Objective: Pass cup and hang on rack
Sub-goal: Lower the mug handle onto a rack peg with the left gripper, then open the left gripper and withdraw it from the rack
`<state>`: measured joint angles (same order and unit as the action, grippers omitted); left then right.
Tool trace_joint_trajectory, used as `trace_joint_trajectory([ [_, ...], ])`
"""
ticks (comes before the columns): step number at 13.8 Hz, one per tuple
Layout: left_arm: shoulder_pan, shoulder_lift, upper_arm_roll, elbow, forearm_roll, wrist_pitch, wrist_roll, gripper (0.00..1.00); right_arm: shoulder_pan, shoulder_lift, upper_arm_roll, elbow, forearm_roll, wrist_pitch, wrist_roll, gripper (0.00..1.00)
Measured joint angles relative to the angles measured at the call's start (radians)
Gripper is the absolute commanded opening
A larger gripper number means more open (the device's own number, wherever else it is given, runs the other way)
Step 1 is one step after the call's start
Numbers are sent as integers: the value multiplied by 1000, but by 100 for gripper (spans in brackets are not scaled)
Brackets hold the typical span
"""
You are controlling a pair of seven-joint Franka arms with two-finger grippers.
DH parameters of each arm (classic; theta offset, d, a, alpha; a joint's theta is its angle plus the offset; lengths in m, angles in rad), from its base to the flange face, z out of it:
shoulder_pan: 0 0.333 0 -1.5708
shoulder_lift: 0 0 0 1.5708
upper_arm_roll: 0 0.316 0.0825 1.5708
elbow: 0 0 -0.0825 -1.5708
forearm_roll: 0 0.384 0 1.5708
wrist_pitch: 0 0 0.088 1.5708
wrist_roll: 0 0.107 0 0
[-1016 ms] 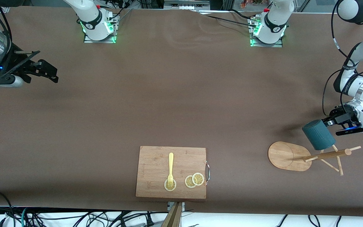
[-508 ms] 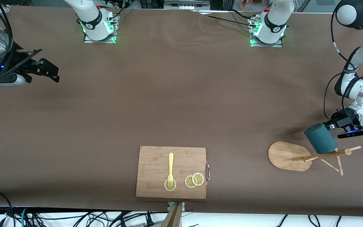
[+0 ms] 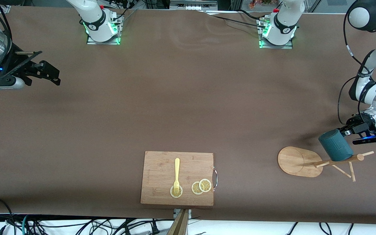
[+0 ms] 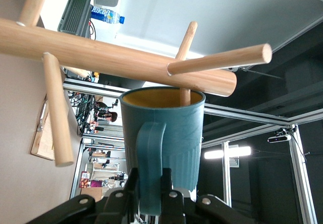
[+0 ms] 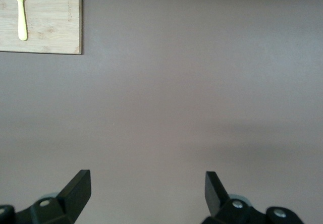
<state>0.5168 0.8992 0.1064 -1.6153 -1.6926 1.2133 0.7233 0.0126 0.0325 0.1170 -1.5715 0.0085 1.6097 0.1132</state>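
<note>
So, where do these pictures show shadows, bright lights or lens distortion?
Front view: even light; a soft dark shadow on the table beside the teal cup, and green glow at both arm bases. Left wrist view: the mug tree looms large and stretched, with a bright ceiling lamp glaring in the dark background. Right wrist view: flat, soft light, faint bands of shade.
</note>
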Motion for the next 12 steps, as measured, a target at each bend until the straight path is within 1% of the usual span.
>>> trace_joint_trajectory([
  [1,2,2,0,6,0,0,-1,100,-1,0,0,0,0,-27,0,100],
  [3,3,2,0,20,0,0,-1,100,-3,0,0,0,-2,-89,1,100],
  [7,4,2,8,41,14,-1,-4,100,-4,1,1,0,-43,-100,-1,100],
  [8,5,2,16,48,44,-1,-4,100,-4,1,2,0,-53,-99,-3,100],
  [12,15,-19,77,91,239,-5,7,100,-4,1,6,0,-58,-97,-6,100],
])
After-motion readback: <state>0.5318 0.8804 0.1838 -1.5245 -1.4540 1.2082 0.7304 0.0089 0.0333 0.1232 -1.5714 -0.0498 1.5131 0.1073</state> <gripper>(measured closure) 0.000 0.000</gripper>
